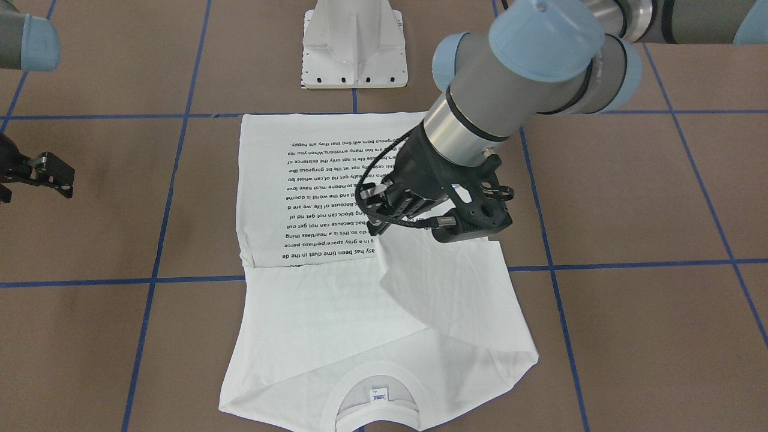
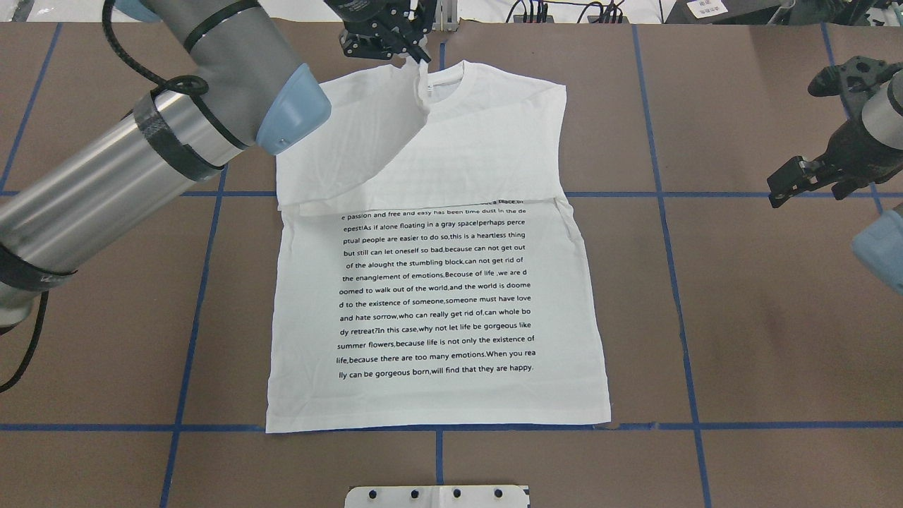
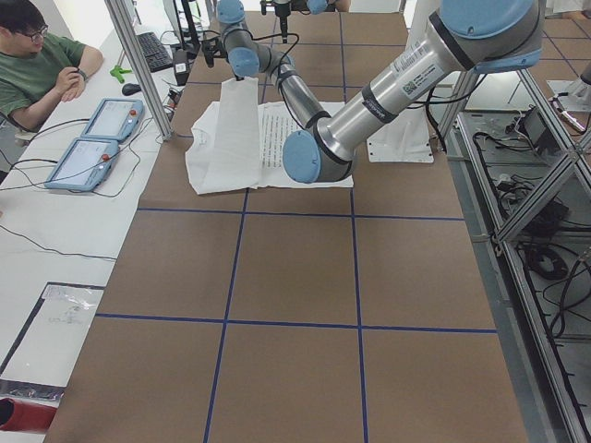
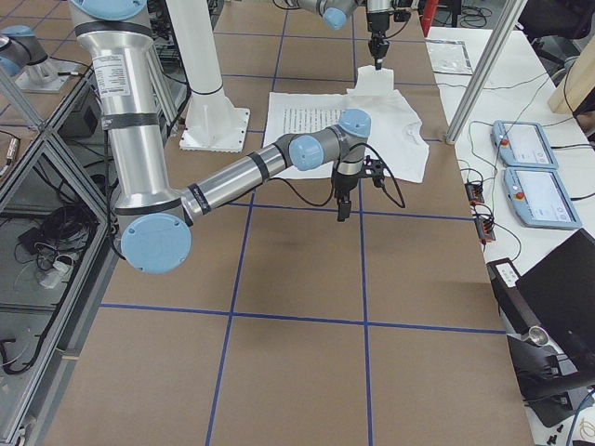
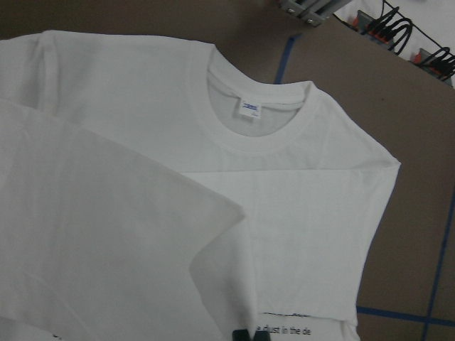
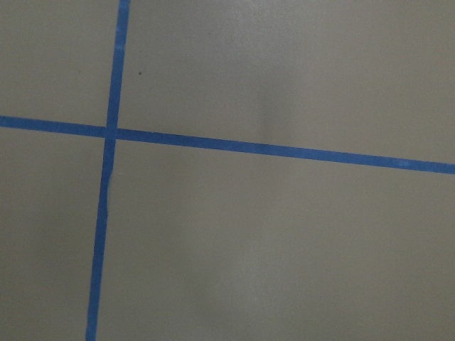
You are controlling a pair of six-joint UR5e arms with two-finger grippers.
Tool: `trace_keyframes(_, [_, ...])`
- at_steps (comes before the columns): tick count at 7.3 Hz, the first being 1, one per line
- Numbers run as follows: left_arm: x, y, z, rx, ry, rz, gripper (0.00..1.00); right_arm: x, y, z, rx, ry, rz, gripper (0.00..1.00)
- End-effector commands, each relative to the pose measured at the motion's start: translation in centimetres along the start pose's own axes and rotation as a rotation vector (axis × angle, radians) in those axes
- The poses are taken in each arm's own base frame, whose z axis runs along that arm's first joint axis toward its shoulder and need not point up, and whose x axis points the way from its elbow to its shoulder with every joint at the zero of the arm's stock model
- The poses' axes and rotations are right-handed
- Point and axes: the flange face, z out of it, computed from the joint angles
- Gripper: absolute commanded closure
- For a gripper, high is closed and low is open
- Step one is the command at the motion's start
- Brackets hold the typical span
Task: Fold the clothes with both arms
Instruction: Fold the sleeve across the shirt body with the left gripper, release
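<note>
1. Surface (image 2: 741, 317): brown, gridded with blue tape (image 2: 691, 353).
2. Shirt (image 2: 437, 296): white, lying flat mid-surface. The printed side is up, the hem is toward the robot and the neck is at the far edge.
3. Flap (image 1: 420, 276): plain cloth from the shoulder on the robot's left, raised off the shirt and hanging slack in a diagonal crease.
4. Left hand (image 2: 415, 55): clamped on the flap's tip, held high above the middle of the shirt.
5. Right hand (image 2: 804, 176): well apart from the shirt, over bare surface. Its fingers are apart.
6. Collar (image 5: 263, 145): ribbed and lying flat.
7. Label (image 5: 248, 108): small, inside the neck.

Handling note (judgement): carry the flap low and taut across the chest. The crease should run straight from shoulder to hem. Lay the cloth down before letting go, so it cannot spring back. The right hand could usefully pin the far side, as dragging may skew the body.
</note>
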Motion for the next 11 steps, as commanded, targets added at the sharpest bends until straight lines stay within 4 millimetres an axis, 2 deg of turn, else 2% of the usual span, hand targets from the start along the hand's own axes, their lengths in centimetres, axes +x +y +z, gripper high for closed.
trace_keyframes(1, [2.3,4.0,2.3,-0.064,0.017,-0.025,1.0,0.0,-0.1,0.0,0.001,0.0,0.001,0.0])
trace_keyframes(2, [1.9,4.9,3.9,-0.081,0.007,-0.022,1.0,-0.2,-0.3,-0.1,0.004,-0.002,0.001,0.0])
trace_keyframes(3, [1.4,4.5,5.6,-0.088,0.001,-0.022,1.0,-0.3,-0.3,-0.3,0.008,-0.004,0.006,0.0])
trace_keyframes(4, [0.7,4.2,8.4,-0.088,0.011,-0.016,1.0,-0.4,-0.3,-0.3,0.007,-0.005,0.011,0.0])
trace_keyframes(5, [0.3,5.5,12.2,-0.065,0.02,0.003,1.0,-0.4,-0.4,-0.2,0.006,-0.005,0.01,0.0])
trace_keyframes(6, [0.9,7.8,15.6,-0.067,0.007,0.017,1.0,-0.4,-0.4,-0.2,0.006,-0.005,0.01,0.0])
trace_keyframes(7, [1.0,10.5,17.8,-0.063,0.011,0.037,1.0,-0.4,-0.4,-0.1,0.004,-0.004,0.012,0.0])
trace_keyframes(8, [1.1,12.2,19.8,-0.049,0.019,0.05,0.94,-0.4,-0.4,-0.1,0.004,-0.006,0.011,0.0])
trace_keyframes(9, [2.0,12.7,22.4,-0.015,0.023,0.057,0.01,-0.5,-0.3,0.0,0.0,-0.008,0.01,0.0])
trace_keyframes(10, [2.0,13.7,24.0,0.038,0.049,0.073,0.0,-0.9,-0.7,-0.3,0.007,-0.015,0.006,0.0])
trace_keyframes(11, [1.6,13.6,24.2,0.04,0.047,0.073,0.0,-1.4,-1.2,-0.5,0.008,-0.021,0.003,0.0])
